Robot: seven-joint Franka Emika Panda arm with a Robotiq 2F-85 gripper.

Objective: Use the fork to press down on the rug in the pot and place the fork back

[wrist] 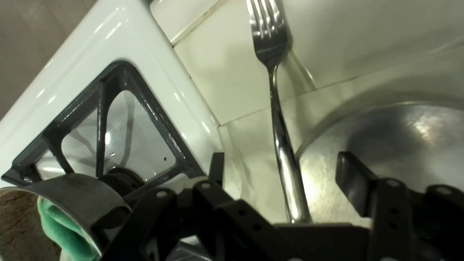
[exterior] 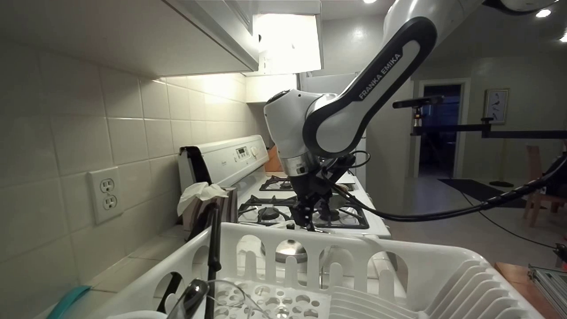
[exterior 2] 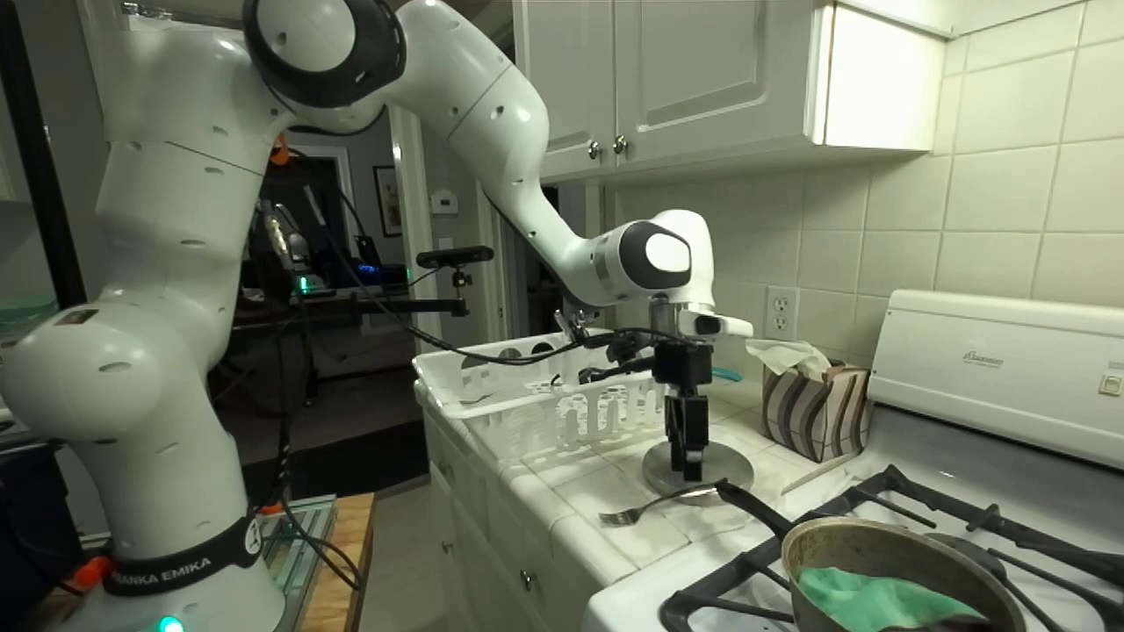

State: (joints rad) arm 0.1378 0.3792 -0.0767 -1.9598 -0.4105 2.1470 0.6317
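Note:
A silver fork [exterior 2: 634,514] lies on the tiled counter, its handle running over the edge of a round metal disc. In the wrist view the fork [wrist: 281,136] has its tines at the top and its handle end hidden behind the gripper body. My gripper [wrist: 284,177] is open and empty, one finger on each side of the handle. In both exterior views the gripper [exterior 2: 691,467] [exterior: 308,219] points down over the disc. The pot [exterior 2: 918,555] stands on the stove with a green cloth, the rug [exterior 2: 878,601], inside. Both also show in the wrist view, the pot [wrist: 78,194] and rug [wrist: 61,230].
The metal disc [wrist: 395,145] lies under the fingers. The pot's black handle [exterior 2: 753,507] reaches toward the fork. Black burner grates [wrist: 101,119] cover the stove. A white dish rack [exterior 2: 571,421] and a striped tissue box [exterior 2: 817,412] stand on the counter.

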